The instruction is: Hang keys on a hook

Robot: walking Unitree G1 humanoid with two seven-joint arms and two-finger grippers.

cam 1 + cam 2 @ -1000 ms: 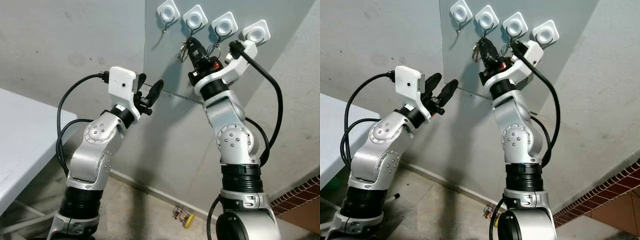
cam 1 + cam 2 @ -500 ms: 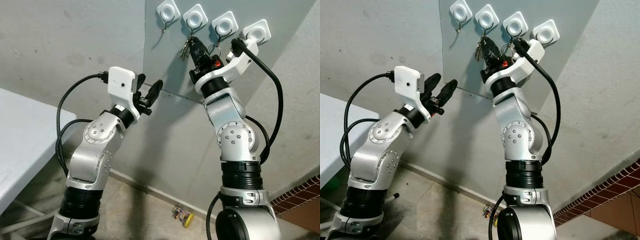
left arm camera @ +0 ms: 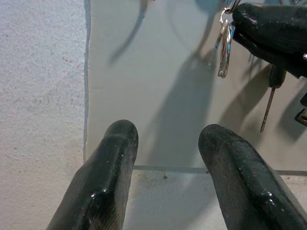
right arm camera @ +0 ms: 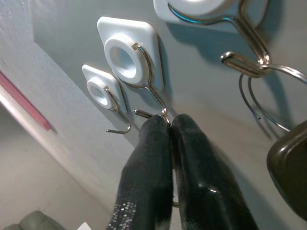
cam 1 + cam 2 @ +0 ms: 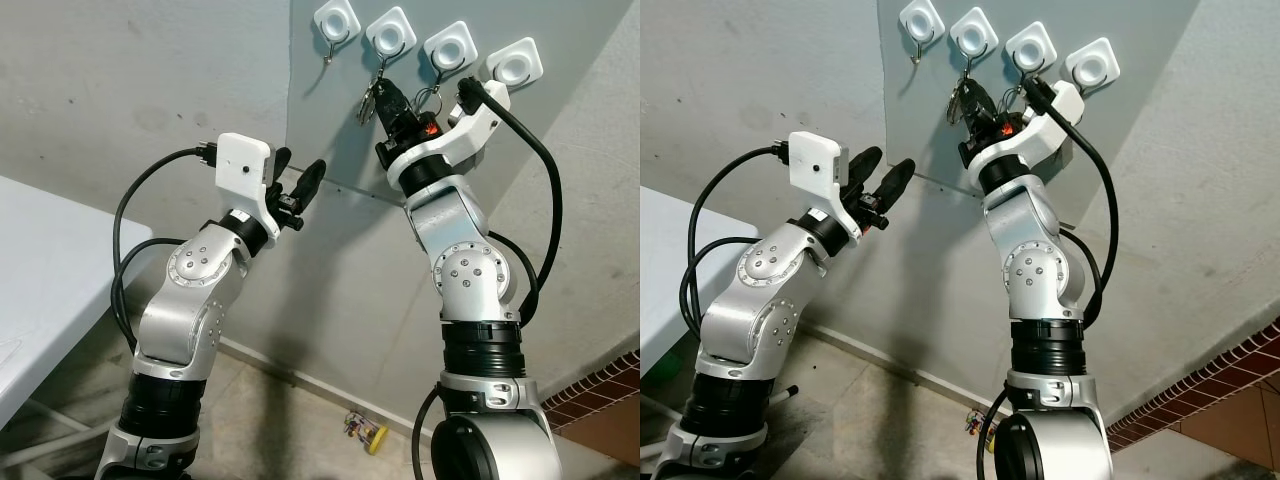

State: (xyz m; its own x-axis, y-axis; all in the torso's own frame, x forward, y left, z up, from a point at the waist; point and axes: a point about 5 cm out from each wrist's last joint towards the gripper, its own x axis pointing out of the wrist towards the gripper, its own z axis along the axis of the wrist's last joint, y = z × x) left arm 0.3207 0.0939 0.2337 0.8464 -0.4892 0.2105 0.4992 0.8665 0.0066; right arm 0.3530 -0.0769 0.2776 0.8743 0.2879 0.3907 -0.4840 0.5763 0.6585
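Keys [image 5: 370,99] between right gripper [image 5: 388,92] fingers.

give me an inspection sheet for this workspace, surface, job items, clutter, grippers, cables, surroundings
Surface: grey wall panel carrying four white hooks.
Job's things: keys at the second hook, pinched by the right gripper; another key ring hangs on the third hook.
Clutter: small object on the floor.
Grippers: right shut on the keys; left gripper open, off the panel.
Cables: black cable loops from the right wrist.
Surroundings: white table, brick edging.
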